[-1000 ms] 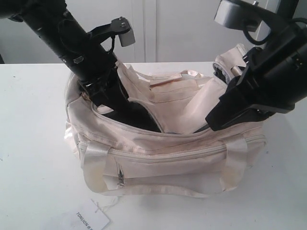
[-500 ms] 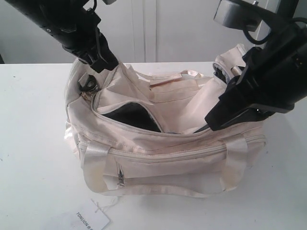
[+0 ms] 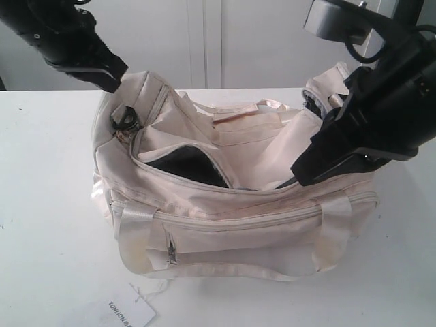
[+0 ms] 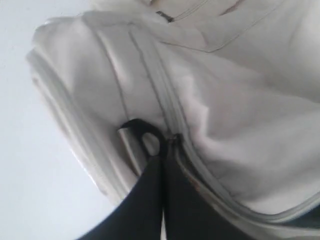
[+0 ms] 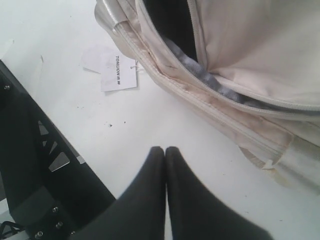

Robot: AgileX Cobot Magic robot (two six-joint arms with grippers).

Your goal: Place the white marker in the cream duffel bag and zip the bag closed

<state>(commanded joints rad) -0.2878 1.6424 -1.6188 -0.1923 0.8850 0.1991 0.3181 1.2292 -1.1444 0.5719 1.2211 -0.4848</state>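
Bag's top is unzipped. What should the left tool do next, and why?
Probably open the left tool and close it on the zipper pull: the cream duffel bag gapes open, and the shut tool sits just short of the pull.

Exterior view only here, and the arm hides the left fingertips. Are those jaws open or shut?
Observer: Shut. The left gripper has its tips right by the zipper's round pull; whether they pinch it, I can't tell.
Operator: And the right gripper?
Observer: Shut too, empty, bare table behind its tips.
Operator: Is the white marker inside?
Observer: Not visible; the right wrist view shows only black lining in the cream duffel bag mouth.
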